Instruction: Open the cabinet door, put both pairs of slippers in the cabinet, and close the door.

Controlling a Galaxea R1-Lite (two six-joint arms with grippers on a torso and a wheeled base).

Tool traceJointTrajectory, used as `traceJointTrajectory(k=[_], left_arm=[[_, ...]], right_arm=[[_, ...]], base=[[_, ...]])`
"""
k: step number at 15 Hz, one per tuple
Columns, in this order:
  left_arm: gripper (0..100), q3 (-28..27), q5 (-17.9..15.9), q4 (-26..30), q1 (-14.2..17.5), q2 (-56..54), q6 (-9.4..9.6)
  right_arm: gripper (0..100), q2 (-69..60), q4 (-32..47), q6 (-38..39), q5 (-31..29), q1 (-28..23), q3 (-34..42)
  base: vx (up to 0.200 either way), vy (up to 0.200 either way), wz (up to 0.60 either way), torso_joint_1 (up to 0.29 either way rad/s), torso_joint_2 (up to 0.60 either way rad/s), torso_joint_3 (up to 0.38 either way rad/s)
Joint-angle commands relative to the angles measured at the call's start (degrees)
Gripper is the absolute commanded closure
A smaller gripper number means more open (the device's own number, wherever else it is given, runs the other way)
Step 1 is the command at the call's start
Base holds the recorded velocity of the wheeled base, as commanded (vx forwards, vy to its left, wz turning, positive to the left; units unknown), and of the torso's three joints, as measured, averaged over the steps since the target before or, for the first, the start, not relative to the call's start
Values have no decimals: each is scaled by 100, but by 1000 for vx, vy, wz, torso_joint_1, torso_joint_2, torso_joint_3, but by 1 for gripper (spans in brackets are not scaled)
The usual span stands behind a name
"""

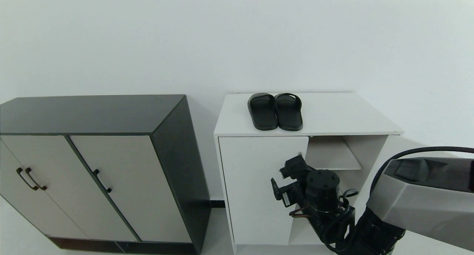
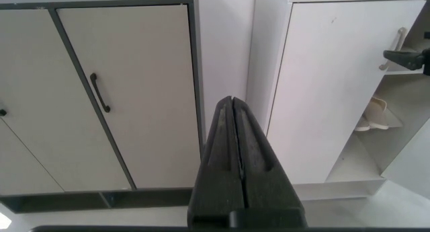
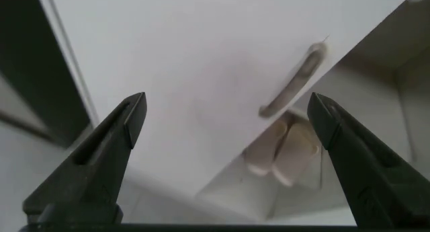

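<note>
1. At far left I see a dark cabinet (image 1: 92, 114) with three pale doors, all shut, each with a black handle.

2. Left gripper (image 2: 232, 111): the fingers are pressed together with nothing between them. It is low in front of the gap between the two cabinets and touches neither.

3. The white cabinet (image 1: 333, 114) stands just right of the dark one. Its left door (image 1: 259, 181) appears shut. The door's handle (image 3: 293, 81) sits at the right edge.

4. A pair of black slippers (image 1: 275, 111) lies side by side on top of the white cabinet, toward the back and left of centre.

5. Right gripper (image 3: 226, 101): the fingers are spread wide and hold nothing. It is in front of the door's right edge, near the handle. In the right wrist view the handle lies beyond the gap between the fingers, and neither finger touches it.

6. The right side of the white cabinet is open, with a shelf (image 1: 333, 155) inside. A pair of beige slippers (image 3: 282, 148) lies in this compartment.
</note>
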Motion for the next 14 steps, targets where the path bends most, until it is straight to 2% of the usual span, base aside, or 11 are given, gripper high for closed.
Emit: traceJointTrajectory(k=[1,3,5,7,11,14], left_arm=[[100,0,3,2,1,-1,-2],[100,0,-6,2,1,-1,6],[100,0,-6,2,1,-1,15],[100,0,-6,2,1,-1,6],[100,0,-6,-7,1,-1,15],[100,0,-6,-7,1,-1,24]], right_arm=[[0,-1197,1906,783,-60,238,-929],[0,-1637,3830,1618,-148,361,-1896],[0,-1628,4753,2057,-701,352,-2783],[0,-1602,4815,2136,-1018,308,-2933],[0,-1584,4797,2145,-1062,299,-2924],[0,-1575,4797,2154,-1062,290,-2897]], base=[[0,0,0,0,0,0],[0,0,0,0,0,0],[0,0,0,0,0,0],[0,0,0,0,0,0],[0,0,0,0,0,0],[200,0,0,-1,-4,1]])
